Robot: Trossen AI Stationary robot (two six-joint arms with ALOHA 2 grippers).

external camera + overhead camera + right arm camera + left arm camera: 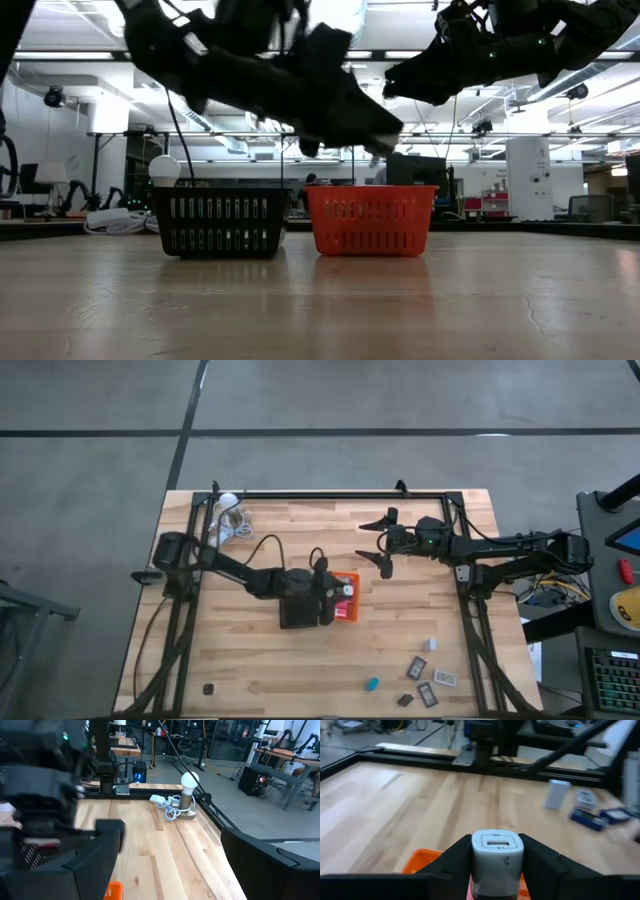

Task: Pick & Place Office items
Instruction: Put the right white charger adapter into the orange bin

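Observation:
My left gripper (338, 592) is over the orange tray (353, 578) and shut on a small white-grey block (497, 851) with a slot in its end face. The orange tray (370, 220) stands beside the black tray (222, 220), and something pink (345, 592) lies in it. Several office items lie on the table at the near right, among them a white block (430, 645), a teal piece (372, 683) and flat dark rectangles (425, 697). My right gripper (372, 543) hovers open toward the far right, holding nothing. My left gripper pinches the white-grey block by its two opposite sides (475, 855) between its two fingers. The fingers come from the table's left, close to level and slanting a little down. The block's slotted end face (497, 841) points up, and the block hangs clear above the orange tray's rim (420, 862).
A white bulb with a coiled grey cable (232, 520) sits at the far left corner. A black frame (330, 494) runs along the table's far edge and both sides. One small dark piece (208, 687) lies near the near left corner.

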